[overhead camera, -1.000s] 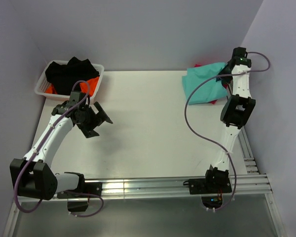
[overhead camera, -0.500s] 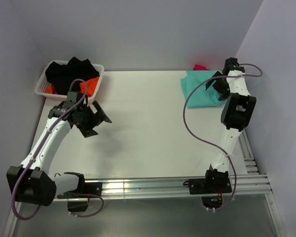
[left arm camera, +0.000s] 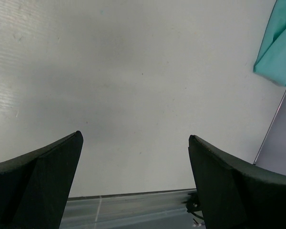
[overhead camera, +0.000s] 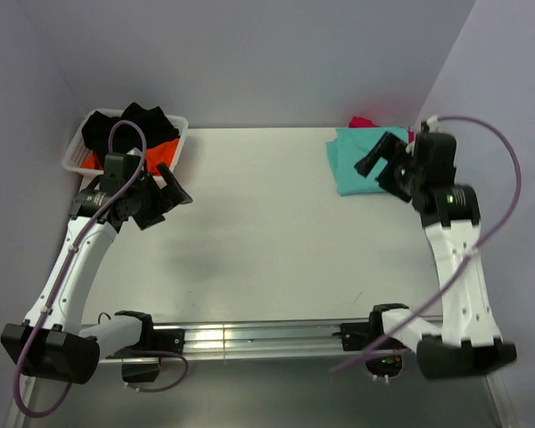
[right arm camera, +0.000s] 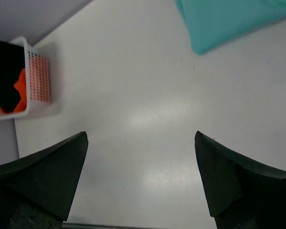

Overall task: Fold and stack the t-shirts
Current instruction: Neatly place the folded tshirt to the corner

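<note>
A folded teal-green t-shirt (overhead camera: 348, 162) lies flat at the table's far right corner. A bit of crimson-red t-shirt (overhead camera: 364, 122) shows behind it. My right gripper (overhead camera: 382, 169) hovers open over the teal shirt's right part, with nothing between its fingers. The right wrist view shows the teal shirt (right arm camera: 229, 19) at the top and the open right gripper (right arm camera: 140, 138) over bare table. My left gripper (overhead camera: 164, 202) is open and empty at the far left, beside the basket. In the left wrist view the left gripper (left arm camera: 136, 143) frames bare table, with the teal shirt (left arm camera: 279, 47) at the upper right.
A white basket (overhead camera: 71, 161) at the far left corner holds black and orange clothes; it also shows in the right wrist view as the basket (right arm camera: 38, 78). The white table (overhead camera: 267, 232) stretches between the arms. Metal rails (overhead camera: 267, 337) run along the near edge. Walls close in behind and at both sides.
My right gripper opened, let go of the teal shirt and drew back toward the near side; the shirt now lies flat. The left arm swung up and left toward the basket.
</note>
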Motion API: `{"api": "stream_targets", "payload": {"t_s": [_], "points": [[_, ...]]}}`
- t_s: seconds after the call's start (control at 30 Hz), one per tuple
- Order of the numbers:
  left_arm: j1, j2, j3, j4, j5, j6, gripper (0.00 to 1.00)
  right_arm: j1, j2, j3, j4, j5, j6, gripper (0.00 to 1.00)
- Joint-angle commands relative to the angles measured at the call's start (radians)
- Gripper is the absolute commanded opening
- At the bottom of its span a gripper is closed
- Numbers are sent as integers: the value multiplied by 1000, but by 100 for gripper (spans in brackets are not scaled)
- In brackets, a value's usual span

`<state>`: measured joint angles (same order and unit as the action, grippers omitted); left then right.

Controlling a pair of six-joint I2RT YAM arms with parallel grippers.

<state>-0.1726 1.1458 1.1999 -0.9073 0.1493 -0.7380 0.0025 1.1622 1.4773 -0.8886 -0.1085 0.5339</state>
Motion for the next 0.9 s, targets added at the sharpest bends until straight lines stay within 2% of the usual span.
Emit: {"api": "stream_targets", "payload": {"t_s": [0.0, 0.03, 0.07, 0.13, 0.23, 0.3, 0.53, 0.77, 0.87], "points": [[-5, -50, 41, 36, -76, 46, 99, 45, -168, -207, 2, 21, 57, 100], [-7, -63, 38, 42, -77, 48, 99, 54, -282, -247, 0, 30, 63, 100], [-13, -76, 26, 62, -77, 51, 99, 60, -338, -321, -1, 35, 66, 100], [-28, -112, 17, 68, -108, 61, 100, 63, -465, -366, -24, 47, 44, 100], [-57, -135, 7, 55, -145, 78, 99, 63, -551, -391, -78, 55, 11, 100], [-76, -141, 1, 45, -197, 83, 99, 63, -575, -377, -108, 59, -2, 100], [-87, -190, -6, 70, -217, 66, 99, 63, -564, -310, -153, 107, -55, 100], [-87, -231, 13, 22, -330, 57, 100, 63, -524, -221, -239, 403, -71, 100], [-87, -245, 15, 12, -361, 58, 99, 73, -503, -207, -243, 478, -72, 100]]}}
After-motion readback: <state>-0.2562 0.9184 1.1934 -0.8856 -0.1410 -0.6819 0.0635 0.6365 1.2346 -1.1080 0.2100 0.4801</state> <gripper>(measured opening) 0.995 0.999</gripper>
